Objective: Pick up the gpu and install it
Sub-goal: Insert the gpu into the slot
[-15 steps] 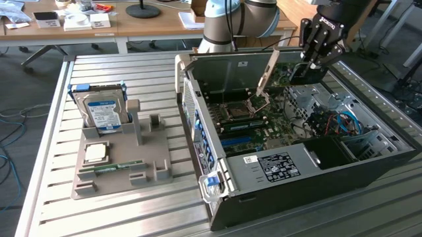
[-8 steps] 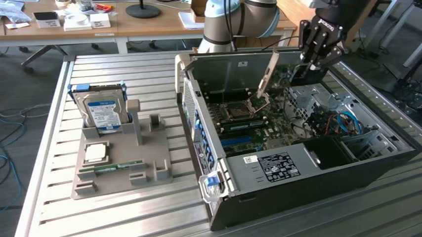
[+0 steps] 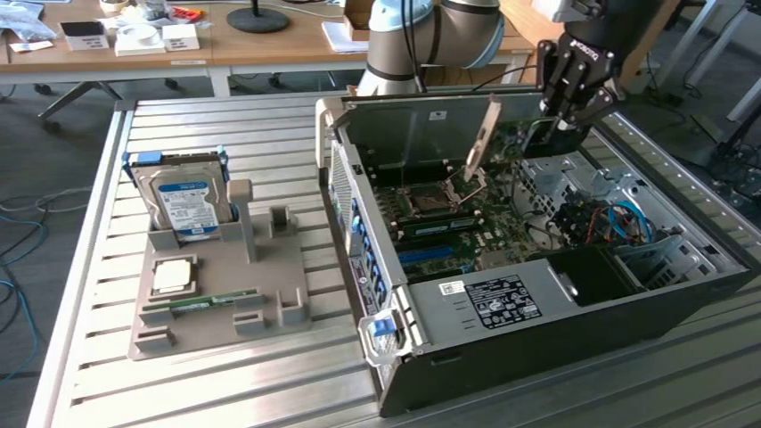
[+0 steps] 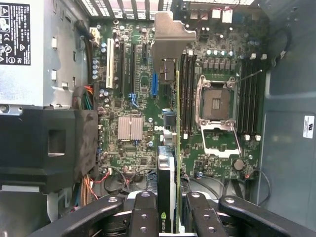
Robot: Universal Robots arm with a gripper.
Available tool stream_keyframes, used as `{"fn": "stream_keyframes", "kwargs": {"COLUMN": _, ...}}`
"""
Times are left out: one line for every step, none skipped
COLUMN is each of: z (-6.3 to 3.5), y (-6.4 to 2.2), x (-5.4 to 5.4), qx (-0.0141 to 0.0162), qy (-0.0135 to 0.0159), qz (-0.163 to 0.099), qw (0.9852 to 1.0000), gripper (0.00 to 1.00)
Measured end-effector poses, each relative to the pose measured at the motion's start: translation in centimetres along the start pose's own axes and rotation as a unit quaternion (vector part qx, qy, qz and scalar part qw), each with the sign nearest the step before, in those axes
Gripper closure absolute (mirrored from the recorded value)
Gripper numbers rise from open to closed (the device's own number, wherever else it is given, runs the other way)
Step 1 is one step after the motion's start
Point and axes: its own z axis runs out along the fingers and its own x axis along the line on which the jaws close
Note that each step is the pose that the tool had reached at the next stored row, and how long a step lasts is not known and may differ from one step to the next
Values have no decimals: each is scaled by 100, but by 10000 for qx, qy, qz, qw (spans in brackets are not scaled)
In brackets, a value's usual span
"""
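Observation:
My gripper (image 3: 564, 118) hangs over the far side of the open computer case (image 3: 594, 330), shut on the gpu (image 3: 480, 143). The card is held on edge, and its pale metal bracket strip slants down toward the motherboard (image 3: 476, 227) without touching it. In the wrist view, the gpu (image 4: 168, 168) is seen edge-on between the black fingers (image 4: 143, 217), with its bracket end over the motherboard (image 4: 133, 98). It runs between the expansion slots and the memory slots beside the open processor socket (image 4: 217, 103).
The case holds a power supply (image 3: 500, 299) at its near end and coloured cables (image 3: 618, 223) at the exterior view's right. On the slatted table at the exterior view's left, a grey fixture (image 3: 226, 294) holds a hard drive (image 3: 184, 201), a processor and a memory stick.

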Motion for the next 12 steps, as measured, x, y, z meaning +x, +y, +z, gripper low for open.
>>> {"fn": "stream_keyframes", "kwargs": {"z": 3, "y": 2, "x": 0, "qx": 0, "qy": 1, "qz": 3, "qw": 10000, "gripper": 73}}
{"fn": "stream_keyframes", "kwargs": {"z": 7, "y": 5, "x": 0, "qx": 1, "qy": 0, "qz": 9, "qw": 10000, "gripper": 73}}
{"fn": "stream_keyframes", "kwargs": {"z": 11, "y": 8, "x": 0, "qx": 0, "qy": 0, "qz": 14, "qw": 10000, "gripper": 73}}
{"fn": "stream_keyframes", "kwargs": {"z": 14, "y": 13, "x": 0, "qx": 1, "qy": 0, "qz": 21, "qw": 10000, "gripper": 73}}
{"fn": "stream_keyframes", "kwargs": {"z": 17, "y": 19, "x": 0, "qx": 1, "qy": 0, "qz": 30, "qw": 10000, "gripper": 73}}
{"fn": "stream_keyframes", "kwargs": {"z": 19, "y": 25, "x": 0, "qx": 1, "qy": 0, "qz": 37, "qw": 10000, "gripper": 73}}
{"fn": "stream_keyframes", "kwargs": {"z": 21, "y": 28, "x": 0, "qx": 1, "qy": 0, "qz": 43, "qw": 10000, "gripper": 73}}
{"fn": "stream_keyframes", "kwargs": {"z": 22, "y": 29, "x": 0, "qx": 1, "qy": 0, "qz": 50, "qw": 10000, "gripper": 73}}
{"fn": "stream_keyframes", "kwargs": {"z": 22, "y": 30, "x": 0, "qx": 1, "qy": 1, "qz": 51, "qw": 10000, "gripper": 73}}
{"fn": "stream_keyframes", "kwargs": {"z": 22, "y": 30, "x": 0, "qx": 1, "qy": 0, "qz": 52, "qw": 10000, "gripper": 73}}
{"fn": "stream_keyframes", "kwargs": {"z": 23, "y": 31, "x": 0, "qx": 1, "qy": 0, "qz": 52, "qw": 10000, "gripper": 73}}
{"fn": "stream_keyframes", "kwargs": {"z": 23, "y": 31, "x": 0, "qx": 1, "qy": 0, "qz": 53, "qw": 10000, "gripper": 73}}
